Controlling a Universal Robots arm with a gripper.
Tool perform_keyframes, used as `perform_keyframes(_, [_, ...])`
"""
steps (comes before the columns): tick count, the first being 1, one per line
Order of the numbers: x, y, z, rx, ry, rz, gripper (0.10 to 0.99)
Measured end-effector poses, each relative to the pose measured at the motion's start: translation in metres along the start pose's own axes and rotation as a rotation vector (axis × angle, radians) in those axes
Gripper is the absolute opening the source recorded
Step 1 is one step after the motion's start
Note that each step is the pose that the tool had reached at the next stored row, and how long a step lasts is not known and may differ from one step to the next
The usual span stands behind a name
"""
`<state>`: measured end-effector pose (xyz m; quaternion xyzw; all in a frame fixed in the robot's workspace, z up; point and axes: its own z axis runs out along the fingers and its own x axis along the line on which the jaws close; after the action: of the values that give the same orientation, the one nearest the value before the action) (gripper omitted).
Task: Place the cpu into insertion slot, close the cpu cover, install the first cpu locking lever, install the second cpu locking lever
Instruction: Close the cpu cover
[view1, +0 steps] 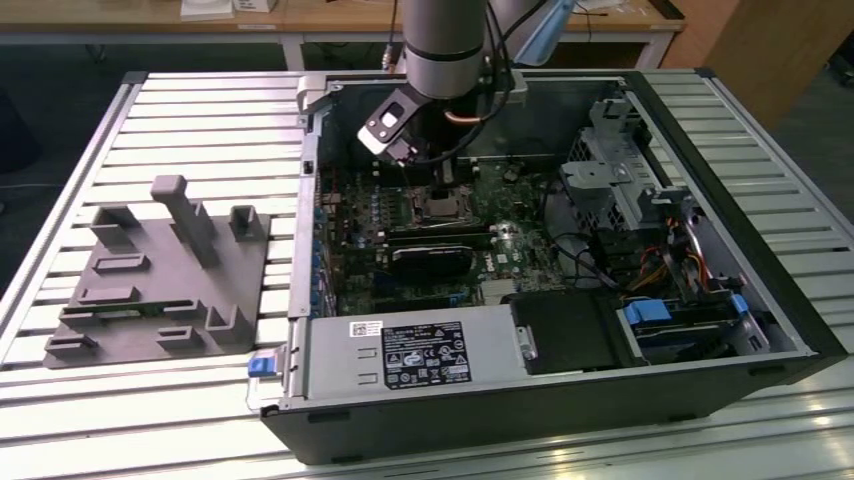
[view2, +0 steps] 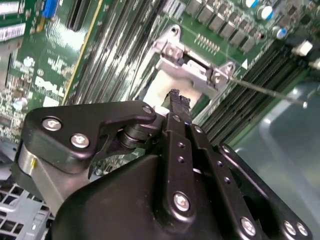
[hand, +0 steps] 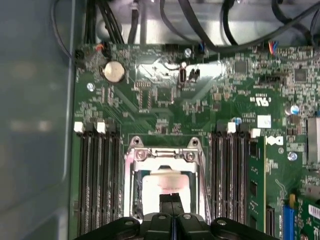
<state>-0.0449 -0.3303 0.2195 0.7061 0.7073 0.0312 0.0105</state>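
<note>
Currently, the gripper (hand: 171, 201) hangs over the green motherboard (hand: 165, 107), its jaws pressed together with nothing between them. The cpu (hand: 160, 181) lies in the insertion slot (view1: 437, 206), directly beneath the fingertips; contact cannot be judged. The cpu cover (hand: 134, 175) frames the chip. In the second wrist view a thin locking lever (view2: 265, 90) juts outward from the socket's corner.

Single arm (view1: 447, 45) posed vertically, wrist (view1: 441, 88) directed straight down; end effector (hand: 171, 199) with both fingers (view2: 174, 127) together, tips touching.
</note>
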Motion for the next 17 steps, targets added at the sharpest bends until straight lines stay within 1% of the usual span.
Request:
perform_keyframes(3, [-0.0004,-0.0026,0.0016,0.0,-0.0003,0.0,0.106])
perform_keyframes(9, [-0.0003,-0.0026,0.0017,0.0,-0.0001,-0.002,0.106])
perform_keyframes(11, [-0.0003,-0.0026,0.0018,0.0,0.0005,-0.011,0.106])
perform_keyframes(14, [-0.0003,-0.0026,0.0019,0.001,0.0027,-0.047,0.106])
perform_keyframes(17, [-0.0003,-0.0026,0.0021,0.003,0.0056,-0.1,0.106])
